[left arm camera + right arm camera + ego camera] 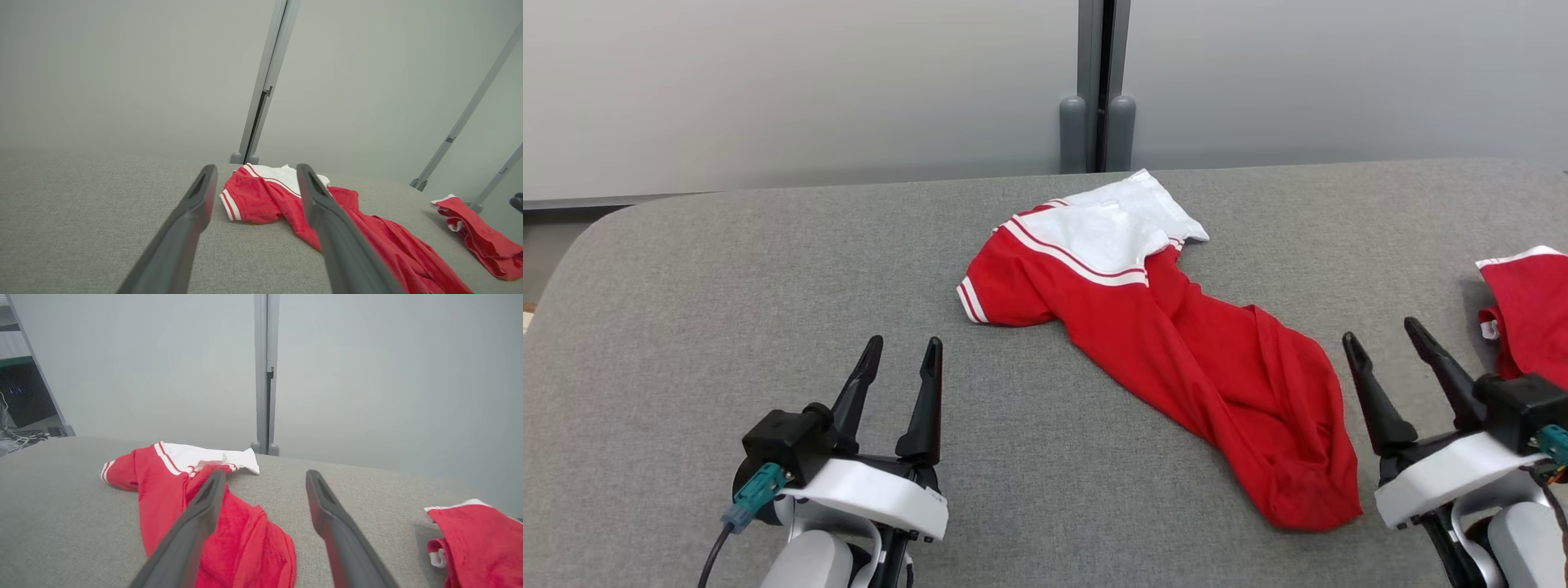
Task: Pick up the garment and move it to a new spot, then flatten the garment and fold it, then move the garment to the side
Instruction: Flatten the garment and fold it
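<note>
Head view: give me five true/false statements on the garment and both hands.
1. The red and white garment lies bunched on the grey table. True.
2. The right hand is shut on the garment. False: its fingers stand apart beside the garment's near end, gripping nothing.
3. The left hand is open, with bare table between it and the garment. True.
4. The garment is folded into a neat rectangle. False: it is stretched out and wrinkled, not folded.
5. A second red garment lies at the right edge of the view. True.
</note>
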